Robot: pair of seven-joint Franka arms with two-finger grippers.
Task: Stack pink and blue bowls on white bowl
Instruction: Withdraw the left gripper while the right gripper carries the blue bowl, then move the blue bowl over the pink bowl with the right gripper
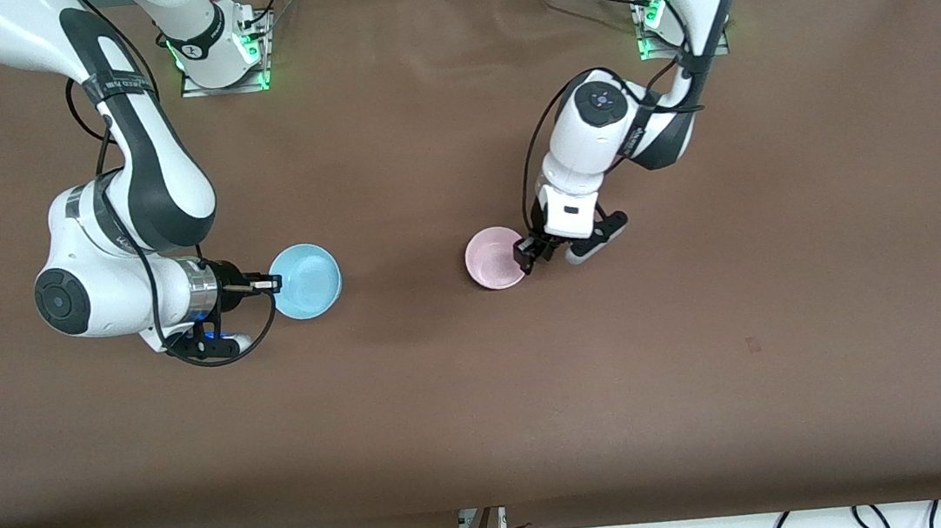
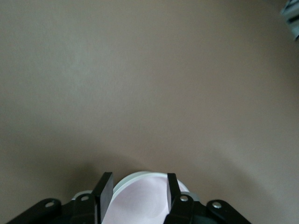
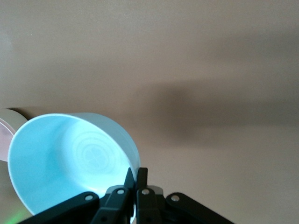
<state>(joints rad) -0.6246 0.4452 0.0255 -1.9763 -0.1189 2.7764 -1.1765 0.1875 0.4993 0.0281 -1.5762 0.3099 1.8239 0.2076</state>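
Note:
The pink bowl (image 1: 494, 258) stands upright near the table's middle. It sits nested in the white bowl (image 2: 120, 182), whose pale rim shows just outside the pink bowl (image 2: 140, 201) in the left wrist view. My left gripper (image 1: 526, 254) hangs at the edge of this stack that faces the left arm's end. Its fingers are open, and in the left wrist view the gripper (image 2: 139, 175) has the bowl showing in the gap. My right gripper (image 1: 269, 282) is shut on the rim of the blue bowl (image 1: 306, 281). It holds the bowl tilted over the table toward the right arm's end, and the gripper (image 3: 136, 171) pinches the bowl (image 3: 70, 158) at its wall.
The brown table (image 1: 706, 344) carries nothing else. The arm bases stand along its edge farthest from the front camera. Cables run below the edge nearest to that camera. From the right wrist view the nested bowls (image 3: 14, 120) show beside the blue bowl.

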